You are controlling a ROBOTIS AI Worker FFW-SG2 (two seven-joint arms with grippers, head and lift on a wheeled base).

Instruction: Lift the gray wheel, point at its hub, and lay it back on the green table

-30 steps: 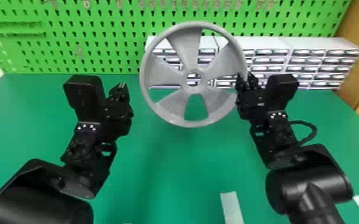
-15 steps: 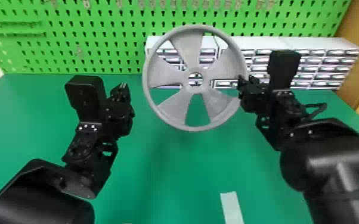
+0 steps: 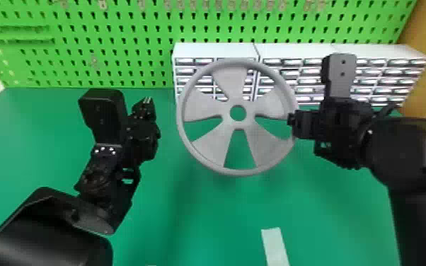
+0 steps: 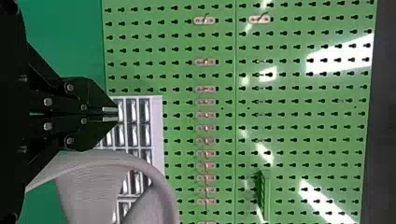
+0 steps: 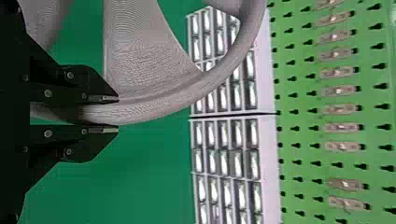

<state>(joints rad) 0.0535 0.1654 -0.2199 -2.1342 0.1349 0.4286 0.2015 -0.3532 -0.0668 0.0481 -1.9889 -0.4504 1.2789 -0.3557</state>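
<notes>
"Five broad spokes on that wheel (image 3: pixel 231 76), gray and flaring toward a rounded rim. Where is it, exactly?"

"Upright, up over the green table (image 3: pixel 187 223), with the white drawers (image 3: pixel 216 51) behind it. They have shiny fronts, set in neat rows."

"And what has hold of it?"

"The right gripper (image 3: pixel 292 122). It has the rim on the side nearest its own arm."

"Are its jaws closed, then?"

"Closed as far as the rim lets them. On the right wrist view, the right gripper (image 5: pixel 116 115) has one flat black finger on each side of the rim, pinching it between them."

"What about the left gripper (image 3: pixel 147 102)?"

"Empty, and apart from the wheel. The left wrist view has the left gripper (image 4: pixel 116 115) with its pale tips brought together, just a sliver between them."

"Does the wheel look smooth to you?"

"Not up close; fine lines run across the spokes like a grain, and it looks matte. The hub (image 3: pixel 225 113) is a plain ring around a round hole, with green showing through."

"Behind the drawers?"

"A bright green pegboard (image 3: pixel 116 32), punched with keyhole slots. A pale strip (image 3: pixel 275 246) lies flat on the table too."
</notes>
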